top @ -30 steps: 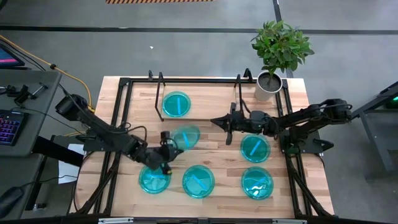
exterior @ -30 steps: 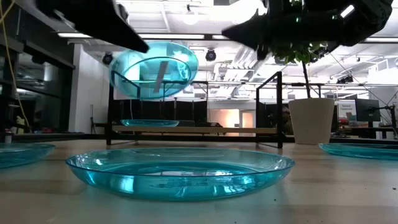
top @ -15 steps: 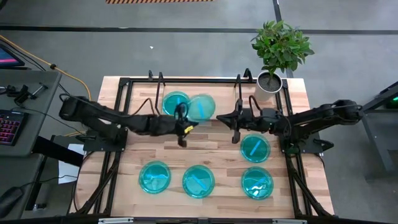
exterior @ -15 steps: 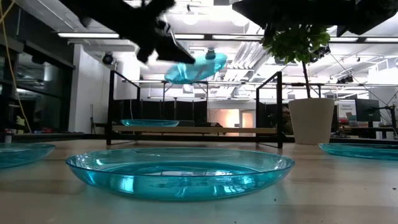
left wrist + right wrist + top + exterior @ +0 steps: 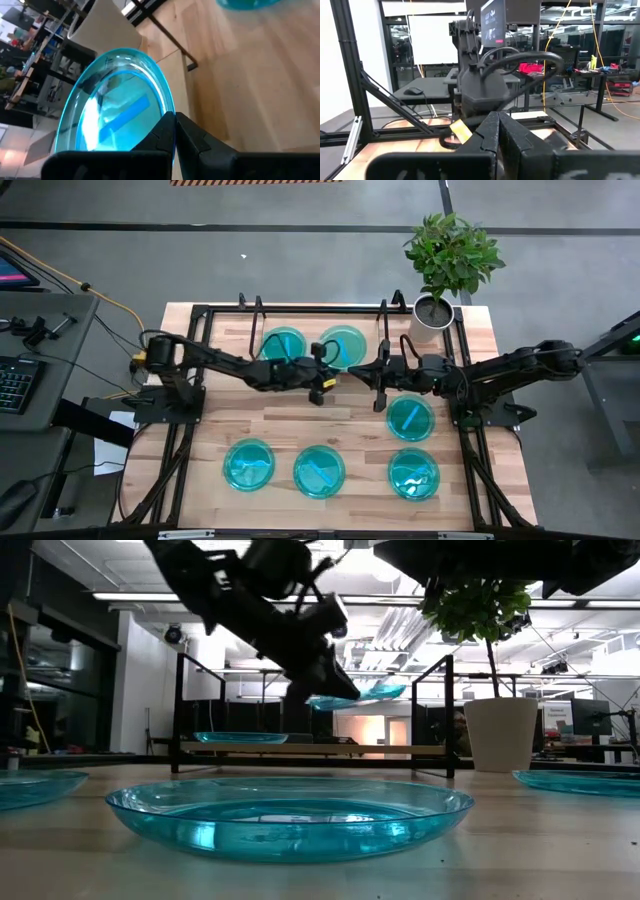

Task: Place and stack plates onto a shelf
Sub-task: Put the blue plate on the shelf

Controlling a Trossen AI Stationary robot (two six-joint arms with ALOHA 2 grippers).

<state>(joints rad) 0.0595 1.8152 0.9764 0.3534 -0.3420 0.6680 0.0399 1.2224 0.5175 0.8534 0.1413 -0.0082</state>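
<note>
My left gripper (image 5: pixel 322 376) is shut on one cyan plate (image 5: pixel 344 345) and holds it above the right half of the shelf (image 5: pixel 310 366), a light board between black wire frames. A second plate (image 5: pixel 284 345) lies flat on the shelf's left half (image 5: pixel 240 737). Four more plates lie flat on the table: one on the right (image 5: pixel 410 418) and three along the near edge (image 5: pixel 249 464), (image 5: pixel 319 470), (image 5: pixel 413 473). My right gripper (image 5: pixel 378 376) hovers shut in front of and above the shelf's right half and touches nothing. My left gripper pinches the plate's rim (image 5: pixel 169 114) between its two fingers, on the plate's near side. The fingers slant in from the table's near-left. The plate (image 5: pixel 358 694) is lifted clear above the shelf board, nearly level, its far side tipped slightly up.
A potted plant (image 5: pixel 445 265) stands at the table's far right corner beside the shelf. A black frame (image 5: pixel 190 370) runs around the tabletop. Bare wood (image 5: pixel 300 415) lies between the shelf and the near row of plates.
My left gripper has carried the plate from above the bare wood between the shelf and the near row toward the far edge and to the right, to over the shelf's right half. Along the way the plate has turned from steeply tilted to nearly level and has come lower.
</note>
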